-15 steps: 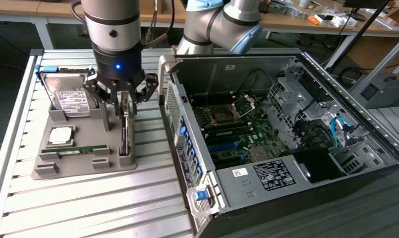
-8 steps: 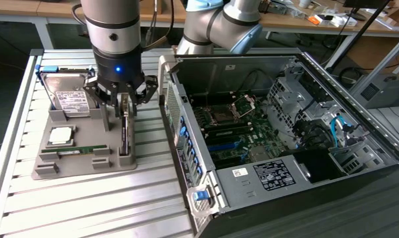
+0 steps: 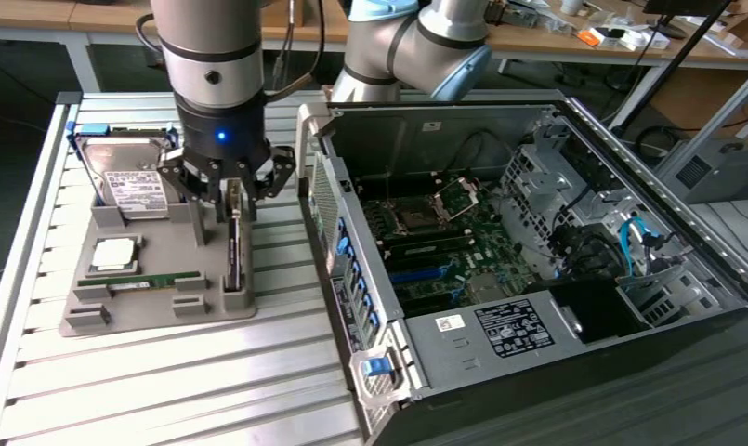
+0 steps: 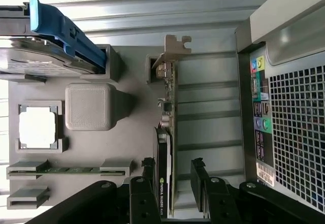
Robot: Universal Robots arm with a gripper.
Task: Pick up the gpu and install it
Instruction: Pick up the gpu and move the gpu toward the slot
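Note:
The gpu (image 3: 233,249) is a thin dark card with a pale metal end bracket, standing on edge in a slot of the grey holder tray (image 3: 150,316). My gripper (image 3: 232,189) hangs directly over the card's nearer part, open, with a finger on each side of it. In the wrist view the gpu (image 4: 166,107) runs between the two black fingertips (image 4: 148,169), with a gap to the finger on the computer-case side. Its bracket (image 4: 175,45) is at the end away from the gripper (image 4: 172,170). The open computer case (image 3: 622,167) lies to the exterior view's right, motherboard (image 3: 442,246) exposed.
The tray also carries a silver hard drive (image 3: 132,181) with a blue clip, a CPU (image 3: 113,253) and a green RAM stick (image 3: 150,279). The perforated case wall (image 4: 299,127) stands close beside the gpu. Everything rests on a slatted metal table (image 3: 163,390).

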